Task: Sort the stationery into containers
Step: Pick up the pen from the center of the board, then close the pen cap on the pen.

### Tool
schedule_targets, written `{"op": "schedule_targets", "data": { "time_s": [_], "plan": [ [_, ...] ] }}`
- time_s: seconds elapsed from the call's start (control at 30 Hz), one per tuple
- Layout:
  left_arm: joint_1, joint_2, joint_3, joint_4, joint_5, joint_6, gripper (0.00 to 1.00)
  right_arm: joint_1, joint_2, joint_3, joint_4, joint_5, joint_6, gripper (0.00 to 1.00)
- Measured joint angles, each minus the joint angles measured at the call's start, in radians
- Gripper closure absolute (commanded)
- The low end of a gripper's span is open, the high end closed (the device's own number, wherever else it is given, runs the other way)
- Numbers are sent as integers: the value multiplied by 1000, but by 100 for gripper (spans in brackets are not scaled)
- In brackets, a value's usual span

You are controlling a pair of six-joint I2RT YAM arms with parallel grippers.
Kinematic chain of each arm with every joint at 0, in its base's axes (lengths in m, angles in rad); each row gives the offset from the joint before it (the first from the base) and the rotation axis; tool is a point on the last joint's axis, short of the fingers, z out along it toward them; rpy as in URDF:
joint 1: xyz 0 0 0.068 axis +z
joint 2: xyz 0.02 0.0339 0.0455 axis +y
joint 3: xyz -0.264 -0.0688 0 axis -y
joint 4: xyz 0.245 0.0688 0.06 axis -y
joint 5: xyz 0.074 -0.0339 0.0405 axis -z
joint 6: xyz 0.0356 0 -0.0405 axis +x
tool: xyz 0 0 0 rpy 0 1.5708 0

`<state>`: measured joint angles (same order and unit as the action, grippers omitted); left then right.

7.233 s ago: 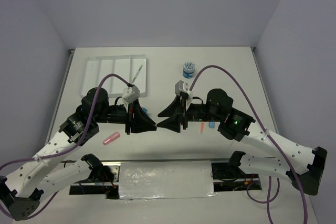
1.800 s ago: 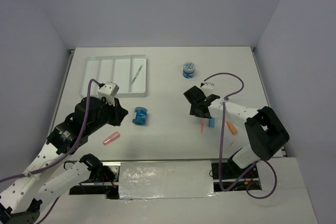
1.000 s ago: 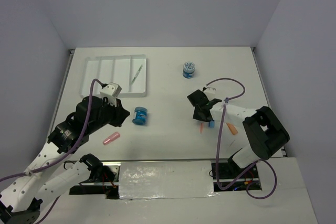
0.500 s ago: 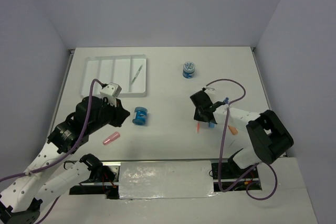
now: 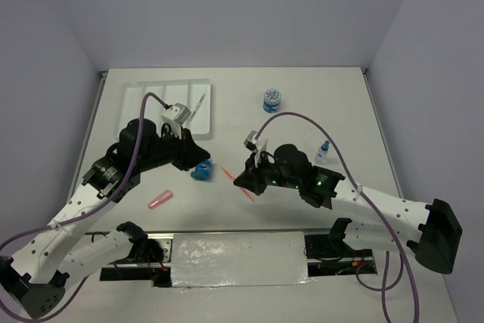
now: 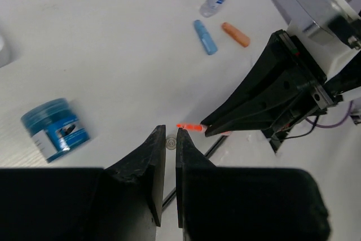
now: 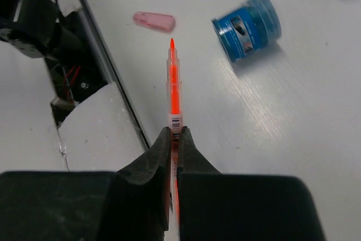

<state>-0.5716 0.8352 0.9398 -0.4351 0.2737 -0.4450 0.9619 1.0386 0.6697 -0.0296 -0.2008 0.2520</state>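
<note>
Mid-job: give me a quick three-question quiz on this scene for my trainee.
1. True or false: the right gripper is shut on the orange pen.
2. In the top view, which compartment of the tray holds the grey-green pen? A) leftmost B) rightmost C) none
3. Fill in: the left gripper is ____ on a small thin thing.
Key: 1 true; 2 B; 3 shut.
</note>
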Motion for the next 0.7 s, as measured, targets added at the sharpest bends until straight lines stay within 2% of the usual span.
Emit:
{"op": "schedule_targets", "data": {
  "time_s": [0.13,0.33,0.7],
  "plan": [
    [2,57,51,37,76,-4,100,5,-56,14,-5,-53,-72,100],
    [6,89,55,82,161,-13,100,12,-75,32,-25,-40,-122,100],
    [6,92,52,155,197,-61,100,14,-95,28,-14,14,-130,100]
  ]
}}
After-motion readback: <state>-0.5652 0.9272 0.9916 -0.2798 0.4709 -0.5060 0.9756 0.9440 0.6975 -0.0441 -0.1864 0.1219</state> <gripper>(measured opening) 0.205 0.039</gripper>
